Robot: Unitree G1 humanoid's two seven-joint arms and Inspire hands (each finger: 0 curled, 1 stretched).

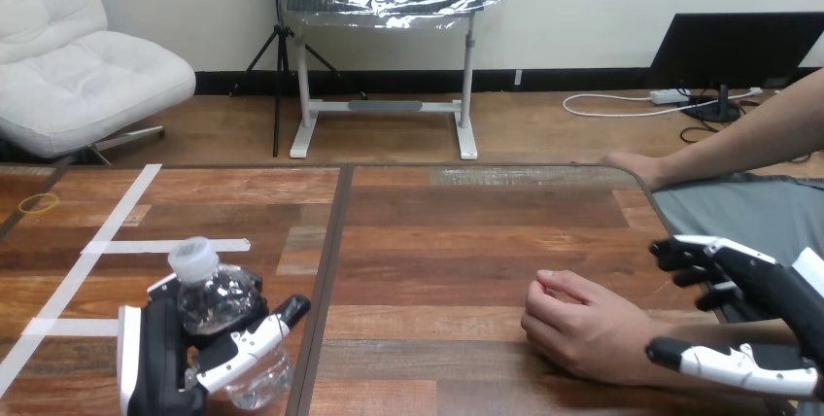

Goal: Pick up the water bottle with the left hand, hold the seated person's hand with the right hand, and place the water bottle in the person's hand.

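On the table (437, 241), near left, left hand (155, 363) is clamped on bottle (209, 301), right hand (768, 285) spread beside person's hand (583, 329); thin bottle may, I think, crush and slip

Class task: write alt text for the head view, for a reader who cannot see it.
The robot's left hand grips a clear water bottle at the near left of a wooden table. At the near right, the person's nearer hand rests loosely curled on the table, with the robot's right hand open beside its wrist.
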